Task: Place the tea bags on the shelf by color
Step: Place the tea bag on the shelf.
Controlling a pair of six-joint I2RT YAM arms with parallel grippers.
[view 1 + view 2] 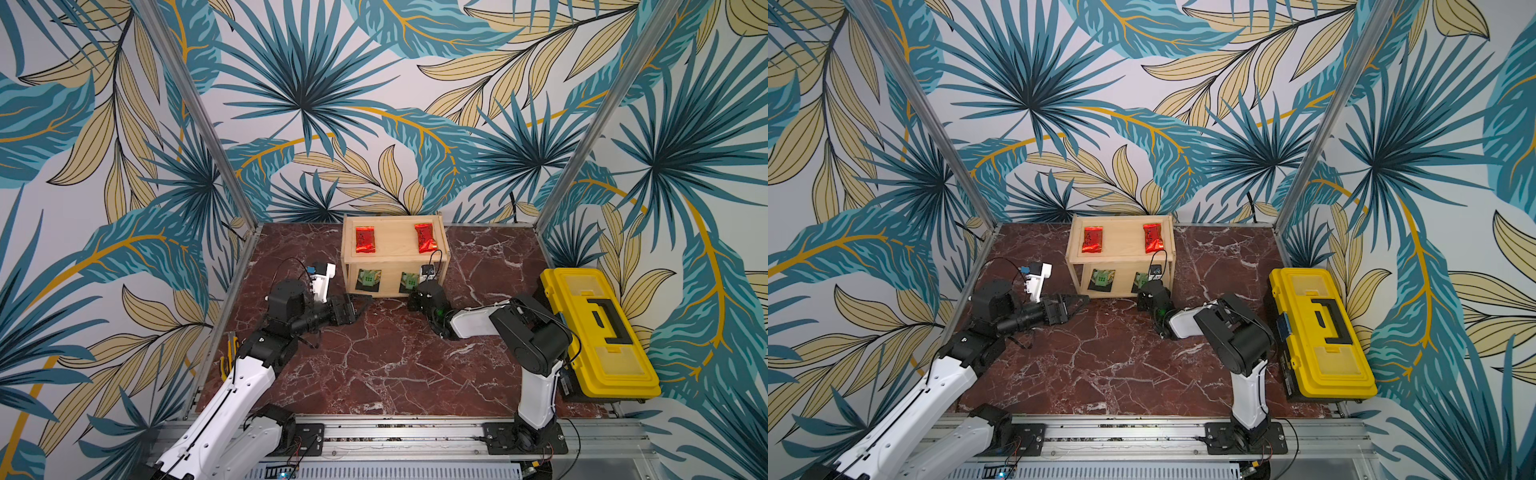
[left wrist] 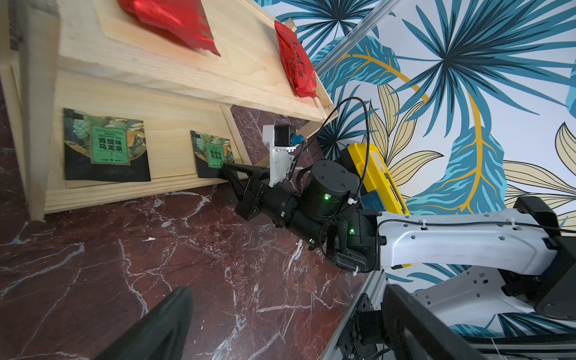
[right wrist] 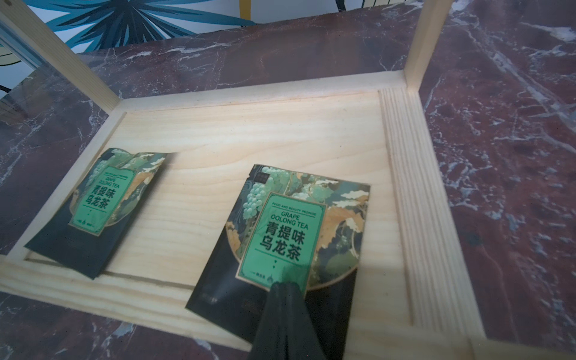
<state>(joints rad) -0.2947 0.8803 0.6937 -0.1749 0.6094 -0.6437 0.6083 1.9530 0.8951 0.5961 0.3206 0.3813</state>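
Final placing: my right gripper [image 3: 285,288] is clenched on a green tea bag [image 3: 296,230] lying on the shelf's [image 3: 402,187] lower tier. The left gripper [image 1: 352,309] hangs wide open. Next I need to release and back straight out.

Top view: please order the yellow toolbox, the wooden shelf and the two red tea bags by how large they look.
1. yellow toolbox, only slightly ahead
2. shelf
3. red tea bag and other red tea bag: alike, not ranked

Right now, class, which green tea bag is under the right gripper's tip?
The right-hand green tea bag on the lower shelf board; its twin lies untouched.
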